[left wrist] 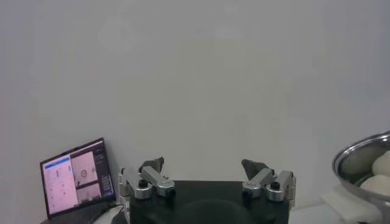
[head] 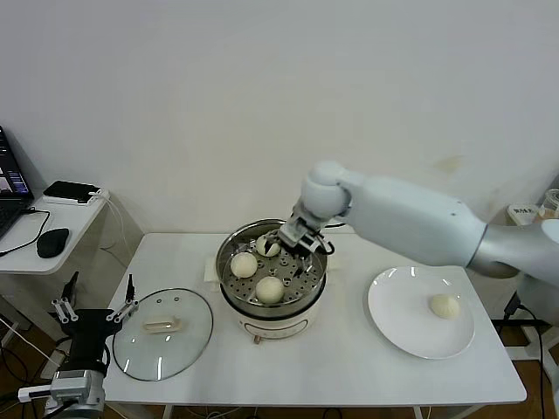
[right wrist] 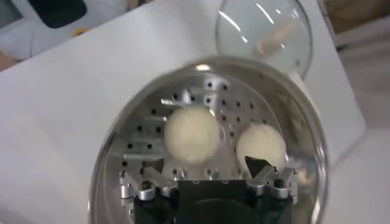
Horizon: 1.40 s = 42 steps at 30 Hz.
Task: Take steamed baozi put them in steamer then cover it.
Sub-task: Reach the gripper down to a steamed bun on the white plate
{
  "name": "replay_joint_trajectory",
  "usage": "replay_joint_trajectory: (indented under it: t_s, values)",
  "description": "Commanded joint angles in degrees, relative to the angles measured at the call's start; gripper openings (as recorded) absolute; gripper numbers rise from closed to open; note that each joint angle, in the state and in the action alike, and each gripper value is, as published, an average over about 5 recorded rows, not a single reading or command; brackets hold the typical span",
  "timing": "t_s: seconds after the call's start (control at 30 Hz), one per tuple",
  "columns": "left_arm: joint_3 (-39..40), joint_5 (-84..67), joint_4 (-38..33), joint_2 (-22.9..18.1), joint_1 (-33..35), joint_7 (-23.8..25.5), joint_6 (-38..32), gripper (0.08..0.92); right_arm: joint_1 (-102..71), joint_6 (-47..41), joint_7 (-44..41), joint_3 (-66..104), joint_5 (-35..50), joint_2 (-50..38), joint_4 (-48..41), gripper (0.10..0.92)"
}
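Over the steamer (head: 272,281) at mid-bench, the right gripper (head: 293,239) hangs apart above three baozi (head: 270,289); a fourth sits on the plate (head: 397,327) by the right edge. The cover (head: 163,333) lies near the left edge.

Left wrist view: the left gripper (left wrist: 207,176) stands apart, empty.

Right wrist view: spread fingers (right wrist: 259,166) hover over the tray.

A lab: bare white wall, laptop (left wrist: 76,184) on side desk (head: 52,229).

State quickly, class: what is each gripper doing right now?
Left gripper: open, empty, parked off the table's left edge.
Right gripper: open, empty, over the steamer.
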Motion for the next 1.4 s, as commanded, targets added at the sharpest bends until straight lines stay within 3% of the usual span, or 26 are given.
replay_joint_trajectory:
  t_s: [0.03, 0.33, 0.5, 0.83, 1.4]
  values:
    - [0.1, -0.3, 0.0, 0.6, 0.0, 0.1, 0.1, 0.823, -0.8, -13.1, -0.2, 6.7, 1.3, -11.5, 1.0, 0.823]
    - [1.7, -0.4, 0.5, 1.5, -0.5, 0.1, 0.1, 0.823, -15.7, -12.9, -0.8, 17.8, -3.1, -31.7, 7.2, 0.823]
    - [2.8, -0.2, 1.0, 2.0, -0.9, 0.1, 0.2, 0.823, -28.3, -8.1, -2.9, 27.3, -9.1, -36.4, 6.4, 0.823]
    - [3.1, 0.3, 1.8, 2.4, -0.5, 0.1, 0.1, 0.823, -45.0, -2.2, -2.4, 41.8, -19.2, -34.6, -2.0, 0.823]
    - [2.7, 0.5, 2.1, 2.0, -0.1, 0.1, 0.1, 0.823, -45.8, 0.7, 1.0, 44.4, -26.9, -25.9, -13.9, 0.823]
